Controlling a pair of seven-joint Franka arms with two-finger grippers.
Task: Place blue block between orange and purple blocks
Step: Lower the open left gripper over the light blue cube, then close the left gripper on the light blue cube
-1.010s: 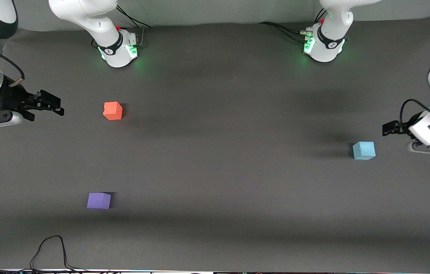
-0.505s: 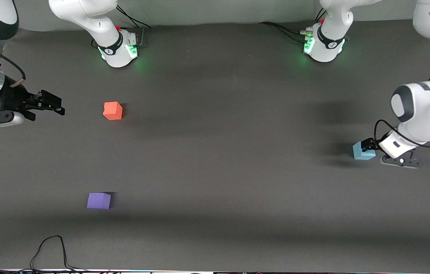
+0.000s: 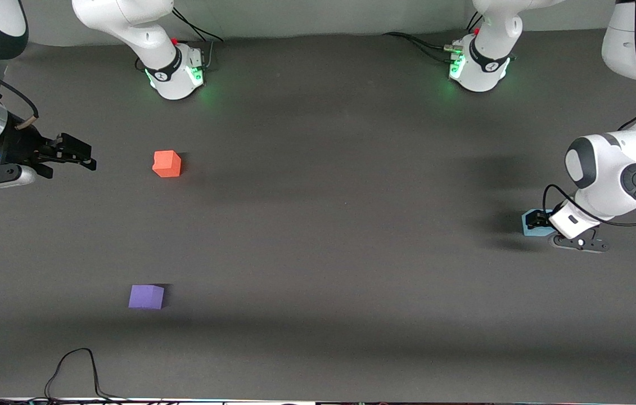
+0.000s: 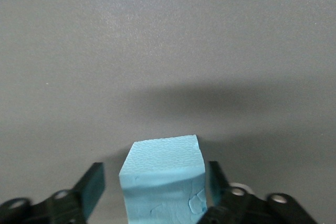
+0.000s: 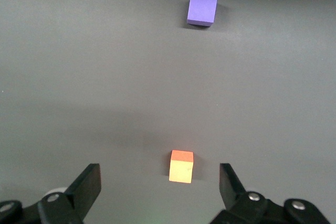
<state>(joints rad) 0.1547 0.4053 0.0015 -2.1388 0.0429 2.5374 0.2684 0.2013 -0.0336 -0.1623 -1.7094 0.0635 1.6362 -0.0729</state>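
- We see the left gripper (image 4: 152, 192) down at table level at the left arm's end of the table, straddling the blue block (image 4: 163, 177).
- Its fingers (image 4: 93, 187) are spread: one sits just beside the block, the other shows a visible gap. Not clamped, so we call it wide.
- In the front view the blue block (image 3: 532, 220) sits on the table (image 3: 323, 253), mostly hidden by the left gripper (image 3: 542, 220) and its wrist.
- The orange block (image 3: 167, 163) lies toward the right arm's end of the table, farther from the front camera than the purple block (image 3: 146, 296).
- Orange and purple are well apart, with bare mat between them. The blue block is well apart from both.
- The right gripper (image 3: 84, 157) hangs in the air at the right arm's end of the table, near the orange block, waiting.
- The right wrist view shows its fingers (image 5: 89, 184) spread wide and holding nothing, with the orange block (image 5: 181, 166) and purple block (image 5: 202, 9) both on the mat below.
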